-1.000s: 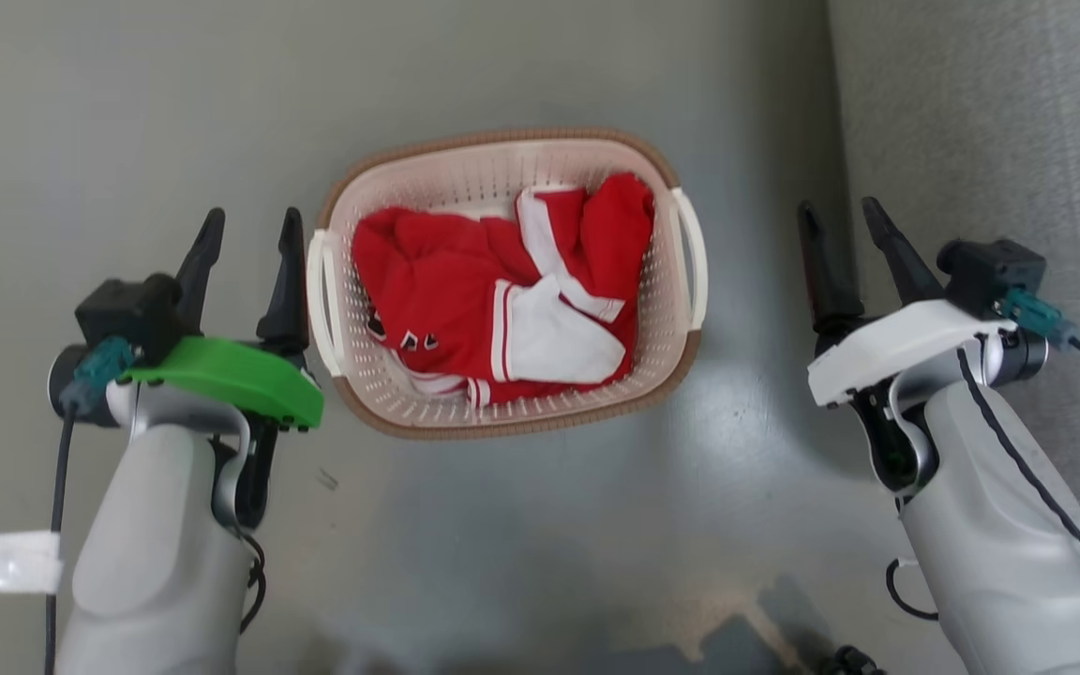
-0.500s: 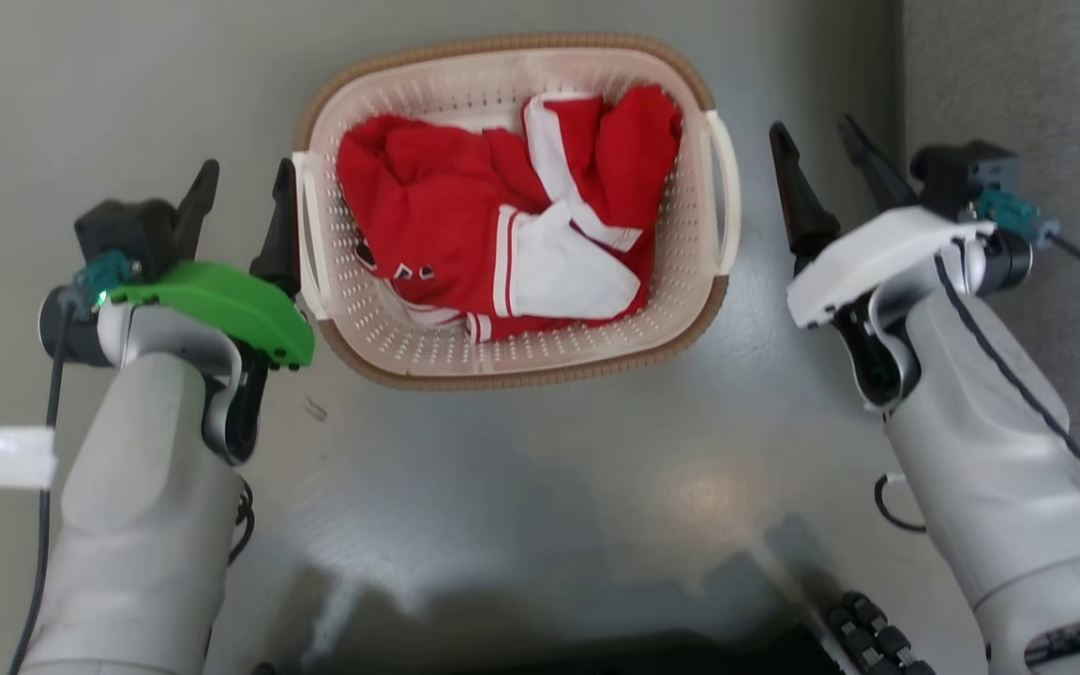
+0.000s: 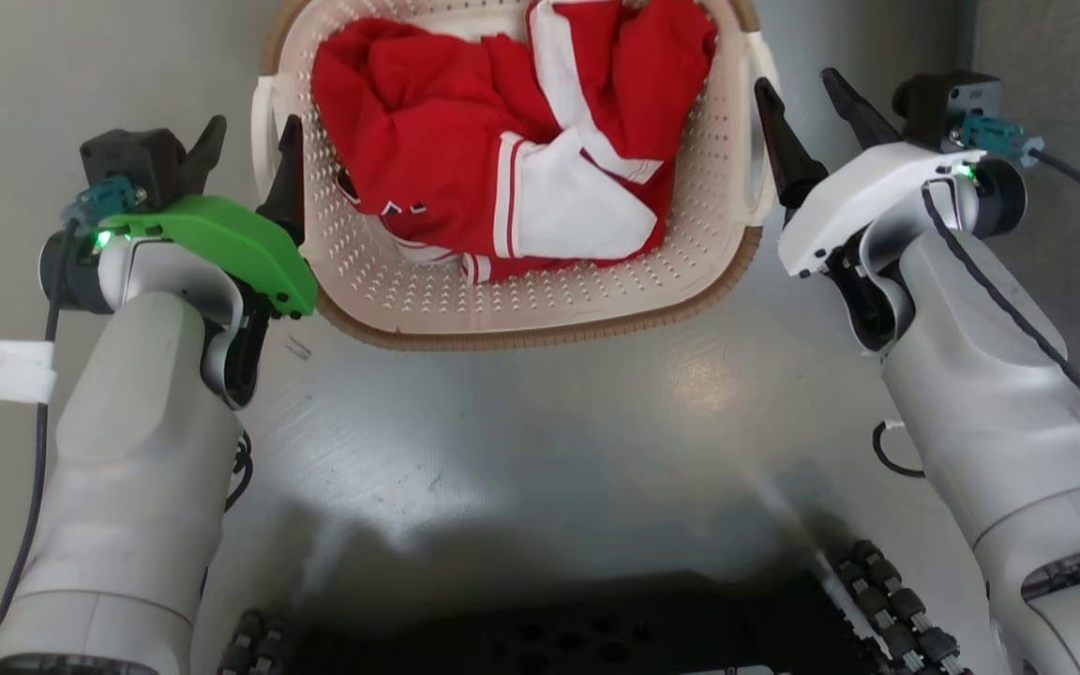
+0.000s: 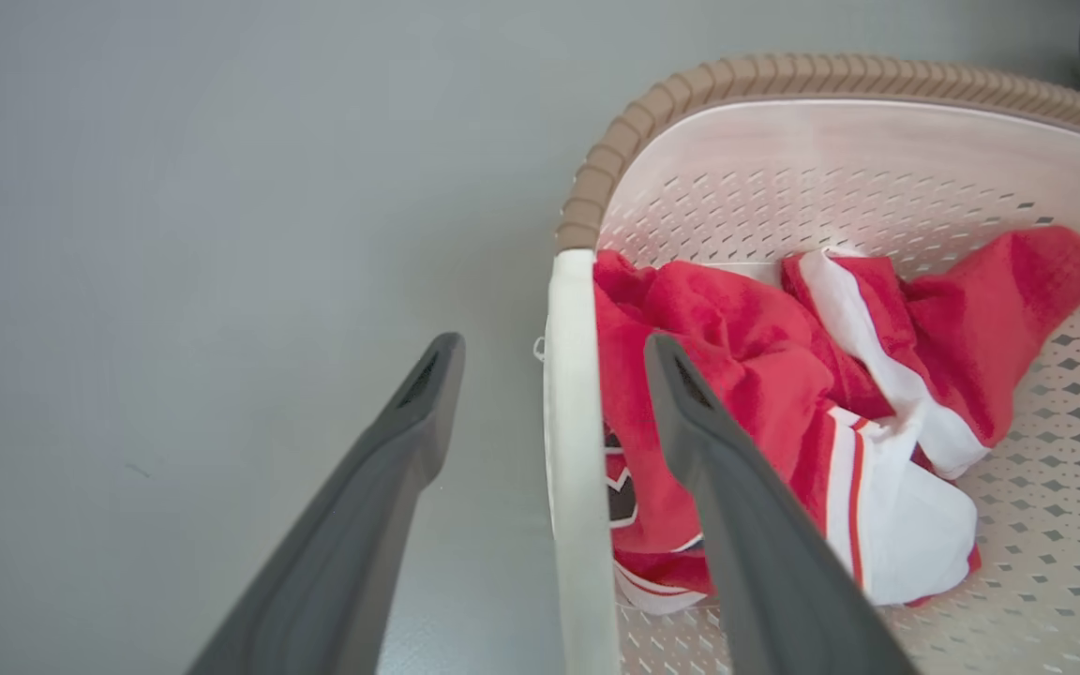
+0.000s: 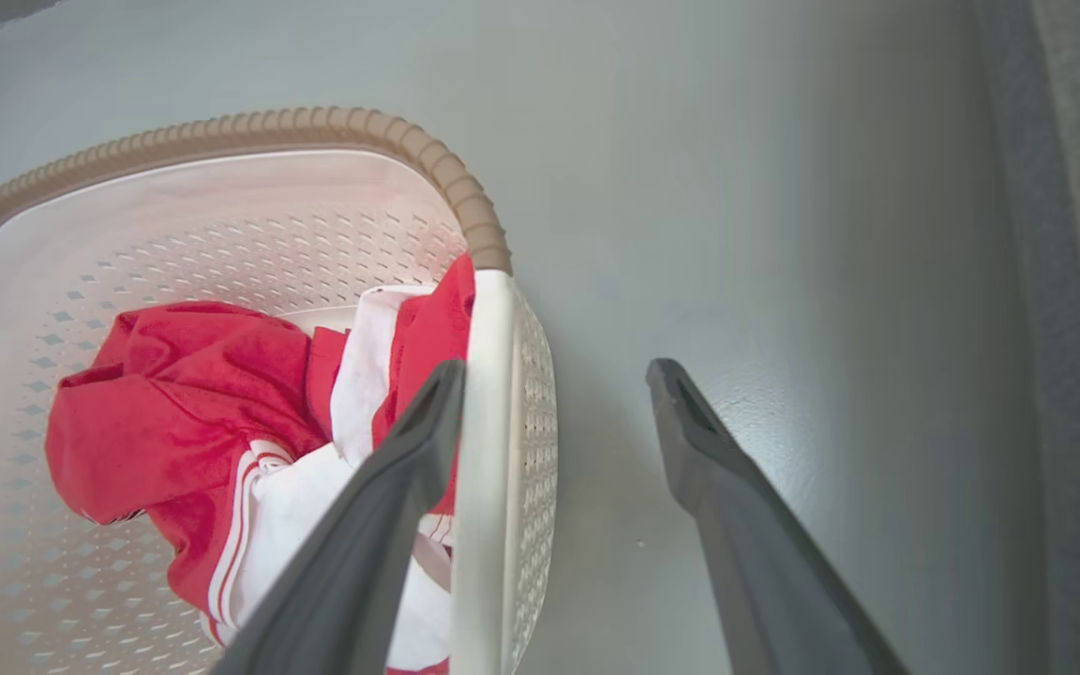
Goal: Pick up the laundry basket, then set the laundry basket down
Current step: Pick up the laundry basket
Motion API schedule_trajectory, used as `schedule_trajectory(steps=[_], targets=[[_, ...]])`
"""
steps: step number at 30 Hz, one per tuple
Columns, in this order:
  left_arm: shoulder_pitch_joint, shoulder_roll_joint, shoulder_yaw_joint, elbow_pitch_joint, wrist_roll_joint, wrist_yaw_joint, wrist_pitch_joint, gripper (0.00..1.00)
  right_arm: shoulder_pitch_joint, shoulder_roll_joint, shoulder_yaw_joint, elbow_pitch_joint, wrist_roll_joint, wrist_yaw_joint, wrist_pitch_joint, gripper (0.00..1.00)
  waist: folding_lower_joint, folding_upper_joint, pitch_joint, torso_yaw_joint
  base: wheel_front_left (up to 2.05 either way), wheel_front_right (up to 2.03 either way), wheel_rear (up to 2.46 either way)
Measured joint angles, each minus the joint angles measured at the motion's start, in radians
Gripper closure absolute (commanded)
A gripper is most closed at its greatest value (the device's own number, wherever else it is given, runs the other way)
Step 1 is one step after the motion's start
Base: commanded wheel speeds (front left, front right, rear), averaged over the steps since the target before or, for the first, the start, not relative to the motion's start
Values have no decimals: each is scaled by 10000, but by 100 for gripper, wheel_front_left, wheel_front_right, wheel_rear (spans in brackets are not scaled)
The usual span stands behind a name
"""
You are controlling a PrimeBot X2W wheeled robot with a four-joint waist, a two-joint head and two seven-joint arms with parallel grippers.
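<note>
Overhead, from the head view: the laundry basket (image 3: pixel 540 300) sat on the grey floor (image 3: pixel 521 450) between my arms, a red-and-white garment (image 3: pixel 427 141) heaped inside. My left end effector (image 3: pixel 254 127) and right end effector (image 3: pixel 793 82) were both spread wide, one at each handled side.

Left wrist view: the left handle (image 4: pixel 570 422) ran up between my fingers, one finger outside, the other over the garment inside. Nothing pinched yet.

Right wrist view: the right handle (image 5: pixel 482 450) lay just beside the inner finger, the outer finger well off over bare floor.

I judged it best to centre the right handle in the gap, drop both sides level, close only on plastic with cloth kept out, then lift both together so the load wouldn't tip.
</note>
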Motion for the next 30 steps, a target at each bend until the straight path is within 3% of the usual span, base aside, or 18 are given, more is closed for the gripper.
schedule_trajectory(steps=[12, 13, 15, 16, 17, 18, 19, 30], targets=[[-689, -73, -750, 700, -470, -2, -6, 0, -561, -12, 579, 838, 531, 63, 13, 0, 0, 0, 650, 185, 0, 0, 0], [-714, -75, -792, 763, -522, -2, -12, 5, -606, -12, 640, 892, 543, 63, 13, 0, 0, 0, 671, 206, 0, 0, 0], [-729, -77, -895, 878, -589, 0, -13, 28, -685, -10, 744, 984, 635, 63, 12, 0, -1, 0, 699, 239, 0, 0, 0], [-754, -79, -984, 949, -621, -2, -25, 69, -721, -10, 823, 1035, 709, 63, 10, 54, -1, 0, 709, 258, 0, 0, 0], [-774, -88, -1028, 991, -665, -2, -27, 97, -739, -12, 863, 1070, 759, 63, 8, 66, 0, 0, 709, 265, 0, 0, 0], [-804, -121, -1089, 1020, -692, -4, -29, 100, -761, -13, 915, 1097, 832, 63, -2, 91, 0, 0, 706, 271, 0, 0, 0], [-804, -121, -1089, 1020, -692, -4, -29, 100, -761, -13, 915, 1097, 832, 63, -2, 100, 0, 0, 706, 271, 0, 0, 0], [-942, -268, -1653, 1622, -1220, -35, -234, 100, -886, 69, 1561, 1440, 1480, 50, -109, 100, -1, 0, 374, 263, 0, 0, 0]])
